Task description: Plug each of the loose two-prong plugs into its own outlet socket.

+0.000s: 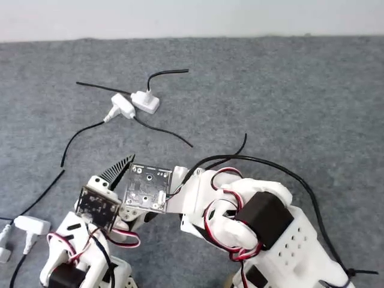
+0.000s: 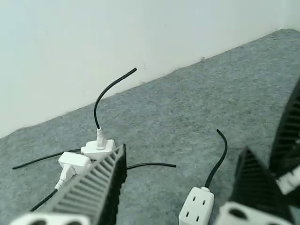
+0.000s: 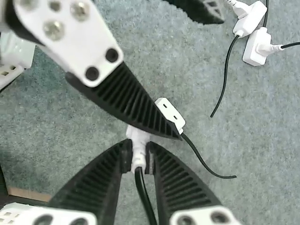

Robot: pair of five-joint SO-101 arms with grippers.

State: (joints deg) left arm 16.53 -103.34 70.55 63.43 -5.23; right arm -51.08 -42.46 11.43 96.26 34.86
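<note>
- The right gripper (image 3: 138, 149) has its two black fingers pressed together on a white two-prong plug (image 3: 136, 136). The plug's black cord trails back between the fingers.
- A white outlet socket (image 3: 169, 112) lies on the grey carpet (image 1: 288, 96) well below the held plug, with one finger of the other arm partly covering it.
- The left gripper (image 2: 184, 149) is spread wide, high above the carpet and touching nothing.
- In the overhead frame the two arms meet at lower left of centre, which is where this plug is held.
- Two more white plug-and-socket pairs (image 1: 144, 102) lie touching each other at upper left of centre. They appear to be already joined.
- Further white pieces (image 1: 33, 225) rest at the lower left edge.
- The step in hand looks to be passing the plug from the left gripper to the right one.
- The next move likely calls for the left gripper to draw back from the right one. The right arm would then square the prongs to the slots and push straight in.
</note>
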